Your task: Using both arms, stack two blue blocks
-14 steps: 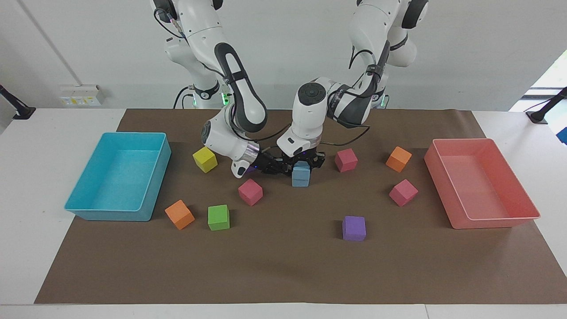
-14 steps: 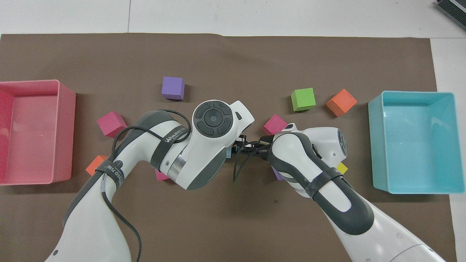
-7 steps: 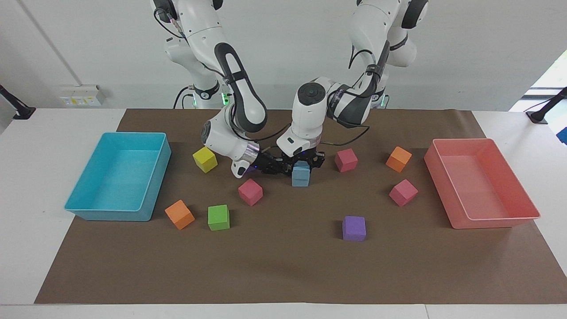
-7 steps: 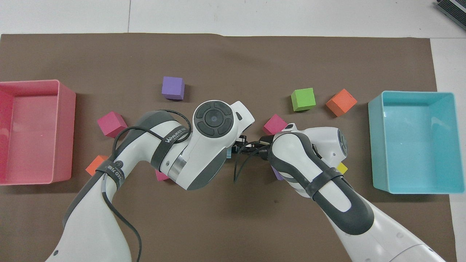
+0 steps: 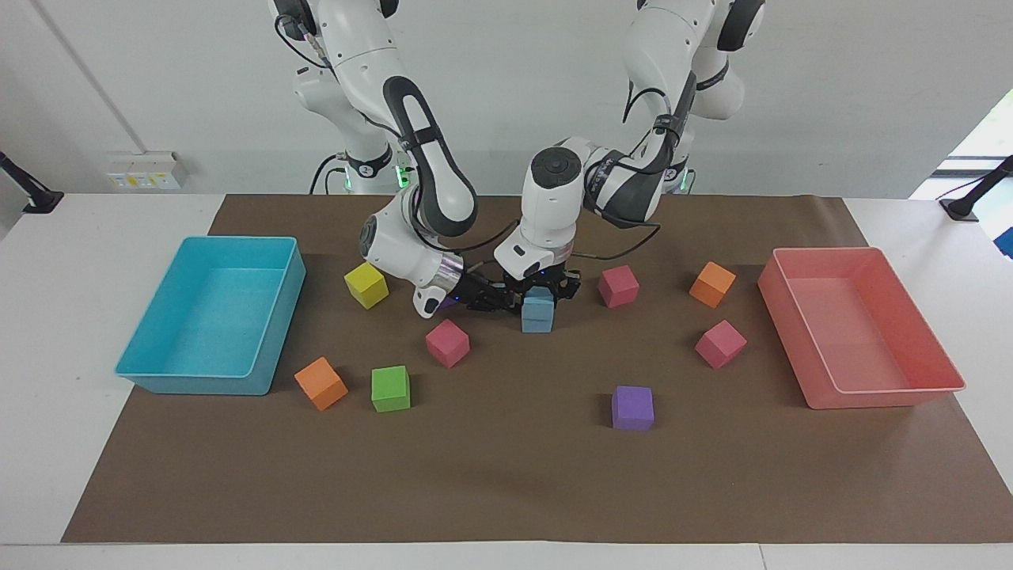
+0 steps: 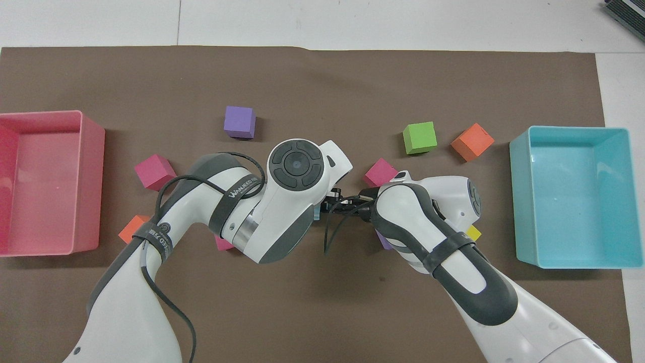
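Observation:
The two blue blocks stand stacked near the middle of the mat, the upper blue block point(image 5: 539, 300) on the lower blue block point(image 5: 537, 320). In the overhead view only a blue sliver point(image 6: 316, 212) shows under the left arm's wrist. My left gripper point(image 5: 546, 287) points down over the stack, its fingers gripping the upper block on either side of it. My right gripper point(image 5: 500, 300) lies low and sideways, pointing at the stack from the right arm's end, close beside it.
Loose cubes lie around: yellow point(image 5: 366, 285), pink point(image 5: 447, 343), green point(image 5: 391, 389), orange point(image 5: 320, 383), purple point(image 5: 632, 408), pink point(image 5: 618, 286), orange point(image 5: 712, 284), pink point(image 5: 720, 343). A turquoise tray point(image 5: 273, 332) and a pink tray point(image 5: 799, 348) stand at the table's ends.
The left arm's wrist has stayed still over the stack. The stack and the right arm have stayed where they were.

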You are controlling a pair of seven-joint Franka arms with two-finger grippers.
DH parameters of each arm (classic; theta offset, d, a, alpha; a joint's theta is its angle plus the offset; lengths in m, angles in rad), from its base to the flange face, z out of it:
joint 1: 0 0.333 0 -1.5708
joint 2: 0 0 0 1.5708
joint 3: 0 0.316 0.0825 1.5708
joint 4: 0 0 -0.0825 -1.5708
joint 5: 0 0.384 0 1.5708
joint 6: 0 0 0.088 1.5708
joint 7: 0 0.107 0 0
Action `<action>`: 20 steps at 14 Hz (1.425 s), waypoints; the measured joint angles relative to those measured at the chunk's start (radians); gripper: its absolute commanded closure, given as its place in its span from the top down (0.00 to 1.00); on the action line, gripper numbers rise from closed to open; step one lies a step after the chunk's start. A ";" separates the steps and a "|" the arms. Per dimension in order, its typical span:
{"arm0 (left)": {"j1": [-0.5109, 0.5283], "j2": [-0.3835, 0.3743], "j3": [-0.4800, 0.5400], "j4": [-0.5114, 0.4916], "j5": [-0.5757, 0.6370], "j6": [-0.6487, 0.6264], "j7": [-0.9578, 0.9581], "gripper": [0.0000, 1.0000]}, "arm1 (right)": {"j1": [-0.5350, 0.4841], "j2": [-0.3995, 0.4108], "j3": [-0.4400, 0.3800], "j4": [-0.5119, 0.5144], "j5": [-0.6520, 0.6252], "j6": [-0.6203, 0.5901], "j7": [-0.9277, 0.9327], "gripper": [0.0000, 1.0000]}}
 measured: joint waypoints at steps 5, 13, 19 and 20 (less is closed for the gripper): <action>0.000 -0.005 0.002 0.002 0.000 -0.004 0.000 0.00 | 0.000 0.000 0.000 0.000 0.000 0.000 0.000 0.00; 0.000 -0.012 0.002 0.002 0.000 -0.022 0.000 0.00 | 0.000 0.000 0.000 0.000 0.000 0.000 0.000 0.00; 0.000 -0.012 0.002 0.002 0.000 -0.008 0.000 0.00 | 0.000 0.000 0.000 0.000 0.000 0.000 0.000 0.00; 0.000 -0.012 0.002 0.001 0.000 -0.008 0.000 0.00 | 0.000 0.000 0.000 0.000 0.000 0.000 0.000 0.00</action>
